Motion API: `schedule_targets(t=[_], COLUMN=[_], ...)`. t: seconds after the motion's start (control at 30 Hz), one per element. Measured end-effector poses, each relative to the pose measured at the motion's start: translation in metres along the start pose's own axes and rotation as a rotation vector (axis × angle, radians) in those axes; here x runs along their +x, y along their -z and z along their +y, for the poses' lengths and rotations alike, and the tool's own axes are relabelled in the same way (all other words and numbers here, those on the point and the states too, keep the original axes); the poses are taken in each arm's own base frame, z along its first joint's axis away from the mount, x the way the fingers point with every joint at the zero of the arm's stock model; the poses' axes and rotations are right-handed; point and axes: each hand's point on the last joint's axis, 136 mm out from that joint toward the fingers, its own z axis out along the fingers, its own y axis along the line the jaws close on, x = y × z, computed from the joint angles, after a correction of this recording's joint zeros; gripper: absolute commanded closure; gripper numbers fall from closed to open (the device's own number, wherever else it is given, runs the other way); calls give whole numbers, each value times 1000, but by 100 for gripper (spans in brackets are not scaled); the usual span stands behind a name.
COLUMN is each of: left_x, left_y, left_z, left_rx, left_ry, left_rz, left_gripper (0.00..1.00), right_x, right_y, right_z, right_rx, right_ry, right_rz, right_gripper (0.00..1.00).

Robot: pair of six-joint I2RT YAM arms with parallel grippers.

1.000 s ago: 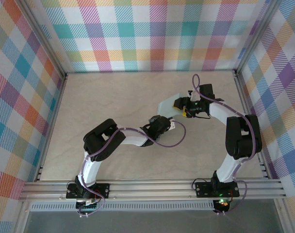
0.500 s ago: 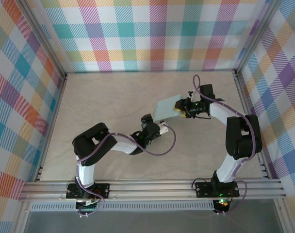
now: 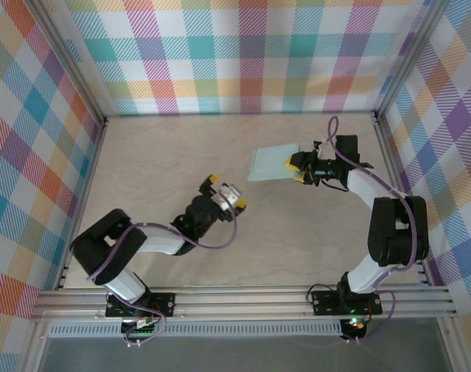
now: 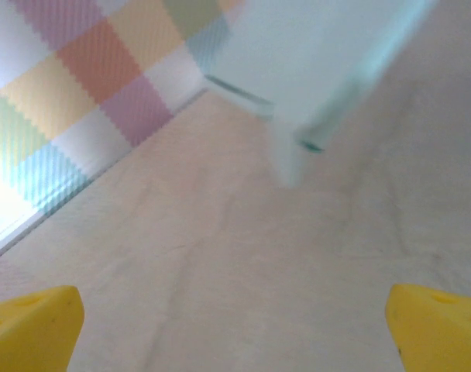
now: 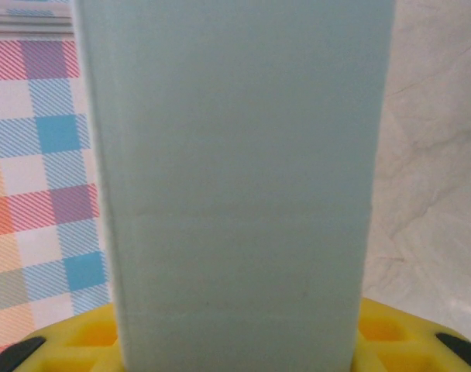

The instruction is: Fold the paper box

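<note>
The left pincer [image 3: 226, 192] is standing spread wide and pinching nothing, low over the beige tabletop [image 3: 150, 155] a little left of centre, its yellow fingertips [image 4: 34, 329] far apart. At about two o'clock from it, the pale mint-green, flat rectangular paper box of thin card [image 3: 273, 163] is lying right of centre toward the back, apparently hanging above the tabletop rather than resting on it, though its height is hard to judge. Its long axis is running roughly from nine o'clock to three o'clock, and its free short end is pointing toward nine o'clock, with its broad face turned upward. At the three o'clock end, the right pincer [image 3: 297, 169] is pinching the box across its flat faces, and in the right wrist view the card [image 5: 235, 186] is rising straight out from between the yellow pads. The box is probably handling as something very light, smooth and easily creased, stiff only along its folded edges. A gentle hold at a short end or beside a crease looks wisest, since squeezing the hollow middle risks crushing it.
</note>
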Motion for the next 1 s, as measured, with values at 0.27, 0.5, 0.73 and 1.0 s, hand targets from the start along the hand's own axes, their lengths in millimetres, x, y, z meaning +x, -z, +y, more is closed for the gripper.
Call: schedule_targets(t=[0.27, 0.5, 0.73, 1.0], left_x=[-29, -44, -60, -79], left_y=[4, 6, 11, 6], left_z=[21, 22, -11, -25], left_rx=[23, -26, -47, -120], left_ry=[38, -133, -394, -567], left_rz=[-124, -188, -237, -280], left_gripper=[0, 0, 0, 15], right_x=[21, 38, 51, 66], right_y=[9, 16, 26, 24], right_z=[17, 26, 44, 54], right_rx=[-78, -114, -147, -157], right_ry=[-103, -174, -188, -188], right_rz=[71, 112, 127, 171], right_gripper=[68, 70, 71, 70])
